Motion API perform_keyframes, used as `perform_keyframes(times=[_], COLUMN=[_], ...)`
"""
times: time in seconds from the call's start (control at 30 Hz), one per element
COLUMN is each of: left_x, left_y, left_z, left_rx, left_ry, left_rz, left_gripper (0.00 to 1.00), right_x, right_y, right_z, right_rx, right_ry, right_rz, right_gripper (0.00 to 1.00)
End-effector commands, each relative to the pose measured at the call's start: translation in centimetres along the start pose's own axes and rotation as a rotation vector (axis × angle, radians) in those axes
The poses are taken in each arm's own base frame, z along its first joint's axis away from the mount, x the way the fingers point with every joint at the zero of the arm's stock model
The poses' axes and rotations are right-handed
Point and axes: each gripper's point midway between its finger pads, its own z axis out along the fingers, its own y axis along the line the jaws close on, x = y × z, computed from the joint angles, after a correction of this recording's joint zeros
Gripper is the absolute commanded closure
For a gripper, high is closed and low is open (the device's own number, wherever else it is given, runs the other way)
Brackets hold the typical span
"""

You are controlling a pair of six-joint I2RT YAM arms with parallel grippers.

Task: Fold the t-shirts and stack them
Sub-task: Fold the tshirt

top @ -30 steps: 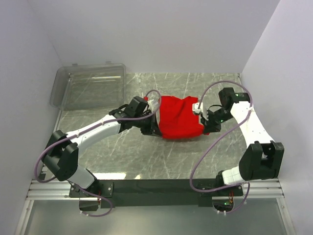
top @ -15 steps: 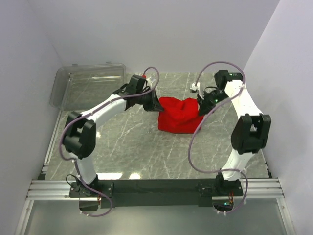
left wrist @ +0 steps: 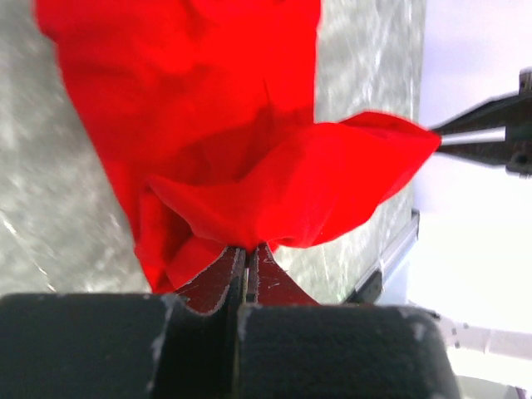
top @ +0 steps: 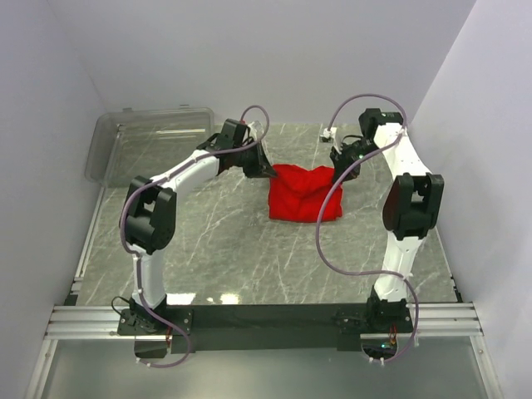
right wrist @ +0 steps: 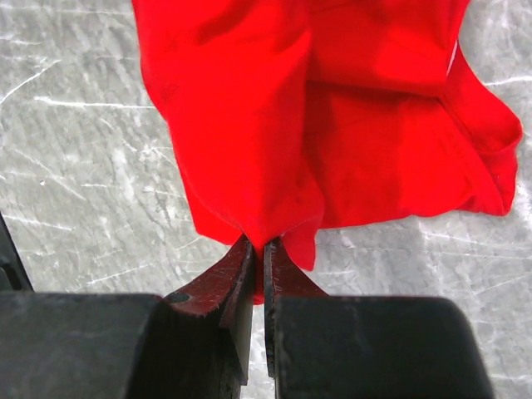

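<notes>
A bright red t-shirt (top: pixel 304 193) lies bunched on the marble table, its far edge lifted between the two grippers. My left gripper (top: pixel 271 172) is shut on the shirt's far left corner; in the left wrist view (left wrist: pixel 247 247) the cloth (left wrist: pixel 274 179) spreads out from the closed jaws. My right gripper (top: pixel 339 173) is shut on the far right corner; in the right wrist view (right wrist: pixel 258 243) the red cloth (right wrist: pixel 332 125) hangs from the jaws over the table.
A clear plastic bin (top: pixel 154 148) stands at the back left of the marble table (top: pixel 249 258). White walls close in on the left, right and back. The arm bases sit on the black rail at the near edge.
Both grippers moved toward the back of the table with the shirt's corners, drawing the cloth away from the near side. The arms are now stretched further out.
</notes>
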Motion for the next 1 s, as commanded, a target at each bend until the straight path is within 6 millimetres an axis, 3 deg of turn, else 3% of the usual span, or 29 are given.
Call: perform_keyframes(times=[0.0, 0.47, 0.73, 0.8, 0.97], left_x=[-3.7, -5.7, -6.7, -7.0, -7.7], left_y=[-1.1, 1.2, 0.9, 0.7, 1.6], left_z=[-0.2, 2.6, 3.5, 3.8, 4.6], left_rx=[0.004, -0.036, -0.002, 0.007, 0.004], left_ry=[-0.101, -0.110, -0.129, -0.136, -0.147], left_rz=[0.049, 0.029, 0.035, 0.035, 0.008], left_gripper=[0.99, 0.99, 0.99, 0.99, 0.99], right_x=[-1.0, -1.0, -1.3, -0.5, -0.1], right_y=[-1.3, -5.6, -7.0, -7.9, -8.8], right_z=[-0.8, 0.3, 0.4, -0.4, -0.4], right_rx=[0.037, 0.102, 0.143, 0.170, 0.195], right_ry=[-0.022, -0.029, -0.044, -0.052, -0.055], right_rz=[0.023, 0.094, 0.114, 0.144, 0.180], right_gripper=[0.93, 0.92, 0.91, 0.91, 0.91])
